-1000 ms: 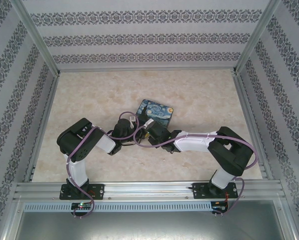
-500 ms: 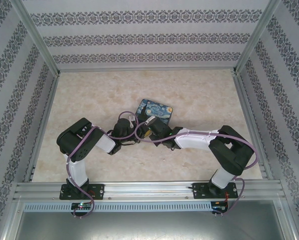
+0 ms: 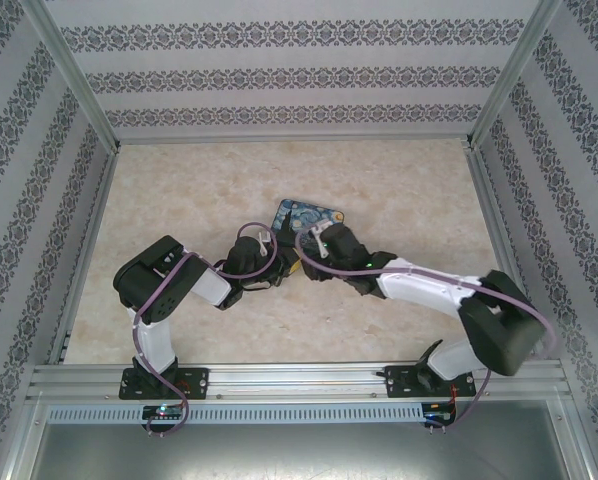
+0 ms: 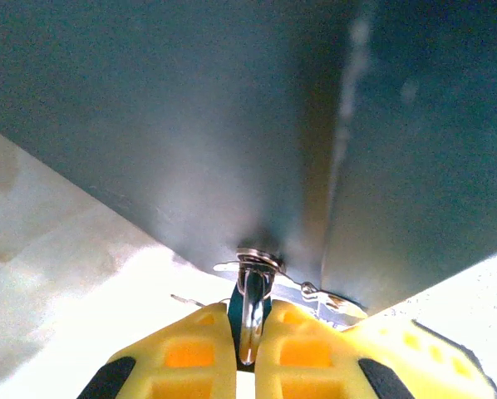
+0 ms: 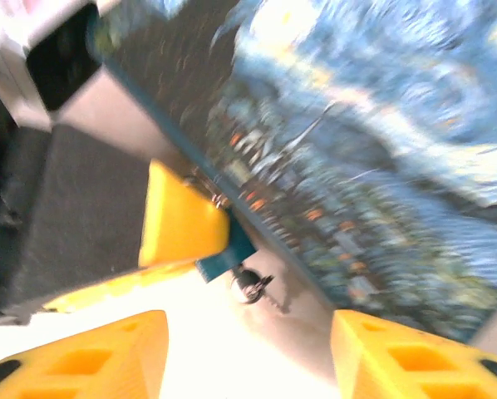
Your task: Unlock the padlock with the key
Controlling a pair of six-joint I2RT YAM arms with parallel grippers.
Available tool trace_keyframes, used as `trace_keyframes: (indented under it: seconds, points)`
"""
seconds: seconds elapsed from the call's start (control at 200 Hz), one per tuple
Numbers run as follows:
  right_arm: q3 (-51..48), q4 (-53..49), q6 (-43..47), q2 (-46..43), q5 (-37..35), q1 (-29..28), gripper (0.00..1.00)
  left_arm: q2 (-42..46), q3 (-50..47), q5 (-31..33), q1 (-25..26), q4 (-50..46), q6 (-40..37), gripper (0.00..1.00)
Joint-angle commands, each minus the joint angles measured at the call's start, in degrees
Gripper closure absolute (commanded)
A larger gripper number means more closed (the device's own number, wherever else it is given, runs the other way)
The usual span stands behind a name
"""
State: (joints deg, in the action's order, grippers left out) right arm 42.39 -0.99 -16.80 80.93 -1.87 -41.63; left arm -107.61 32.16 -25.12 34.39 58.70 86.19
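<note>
Silvery padlock [image 4: 250, 312], pinched btwn L jaws

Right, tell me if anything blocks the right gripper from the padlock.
Nothing visible does: bare table lies between the open right gripper and the padlock, which the left gripper clamps at the painted box's edge.

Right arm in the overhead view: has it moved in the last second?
Yes. The right arm's elbow has swung out toward the right side rail, and the right pincer has risen, over the painted box's near edge.
</note>
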Motion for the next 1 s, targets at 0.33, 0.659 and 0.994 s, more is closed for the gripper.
trace_keyframes:
  seconds: [0.33, 0.659, 0.994]
  points:
    - [-5.3, 5.2, -17.0, -6.7, 13.8, 3.3, 0.40, -0.3, 0.1, -1.3, 0.2, -2.5, 0.4, 1.00]
    - [-5.1, 11.6, -20.8, 1.8, 14.3, 2.9, 0.40, 0.5, 0.3, -1.9, 0.1, -7.9, -2.8, 1.00]
    - [-0.5, 13.7, -22.6, 7.1, 13.5, 6.3, 0.41, 4.0, -2.9, -1.2, 0.2, -12.6, -6.4, 0.45]
